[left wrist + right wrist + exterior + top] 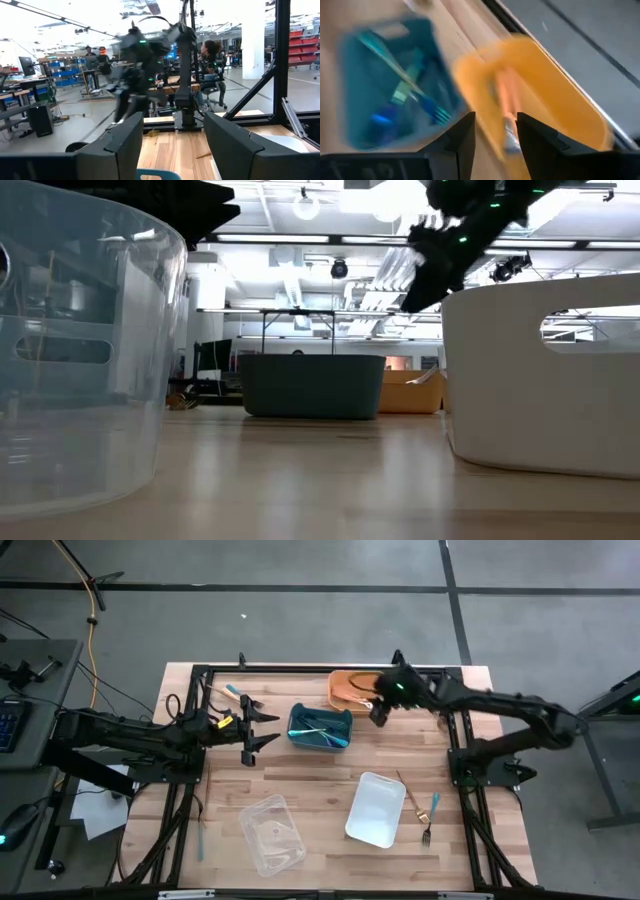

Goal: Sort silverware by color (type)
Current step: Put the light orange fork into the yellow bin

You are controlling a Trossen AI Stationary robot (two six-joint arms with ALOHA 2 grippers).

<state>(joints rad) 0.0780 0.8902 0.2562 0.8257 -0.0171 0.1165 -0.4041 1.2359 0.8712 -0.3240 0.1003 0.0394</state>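
My right gripper [378, 712] hovers open over the near rim of the orange bin [350, 690]. In the right wrist view its fingers [496, 131] stand apart above a salmon-orange-handled piece [506, 107] lying in that bin. The teal bin [320, 727] holds several teal-blue pieces [415, 87]. My left gripper [272, 729] waits open just left of the teal bin. A gold-handled piece [411, 796] and a teal fork [431, 816] lie flat on the table right of the white bin. More pieces [230, 693] lie near the far left corner.
A white bin [375, 808] and a clear bin [272, 833] stand near the table's near edge. Black frame rails [462, 755] run along both table sides. A teal piece [200, 840] lies by the left rail. People sit in the room beyond the table.
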